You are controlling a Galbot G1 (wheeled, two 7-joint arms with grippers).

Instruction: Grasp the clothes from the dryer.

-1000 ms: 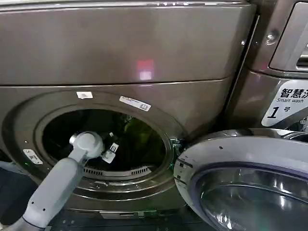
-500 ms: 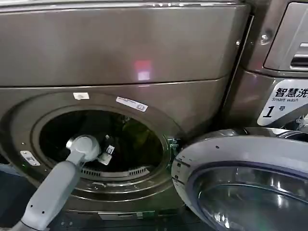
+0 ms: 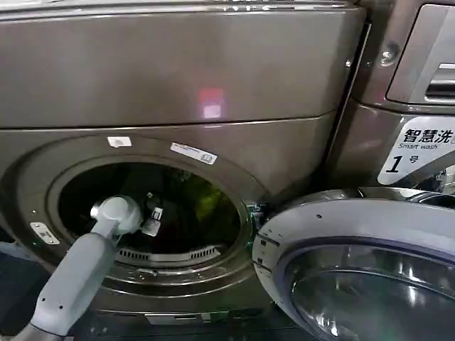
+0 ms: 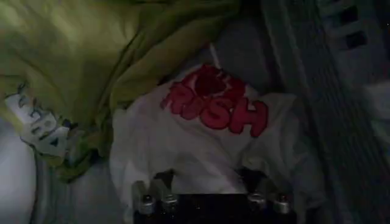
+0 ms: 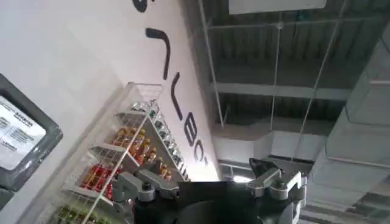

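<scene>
A: Where do we stand with the left arm?

B: We see it reaching in through the round porthole of the dryer (image 3: 178, 71), with the left gripper (image 3: 151, 220) inside the dark drum, above the ribbed lower lip of the opening.

A: And the clothes?

B: The clothes (image 4: 201, 131) lie in the drum right in front of that gripper. From the left wrist we see a white garment with red "RUSH" lettering (image 4: 219, 109) nearest the fingers, a yellow-green garment with white print (image 4: 91, 55) bunched beside and partly over it, and a pale grey-white piece (image 4: 15, 173) at the edge.

A: Are the fingers around anything?

B: We see the left fingertips (image 4: 152, 198) spread apart, with the white cloth just beyond them; it is dim in there, so we think they are near the fabric rather than pinching it.

A: The right side?

B: The right gripper (image 5: 210, 182) points up toward a ceiling and a wall with a wire rack of bottles (image 5: 128, 152), its fingers parted and holding nothing.

A: Anything else near us?

B: The open door (image 3: 362, 270) swings out at the right, below the neighbouring machine's "Smart wash" sticker (image 3: 419, 156).
</scene>
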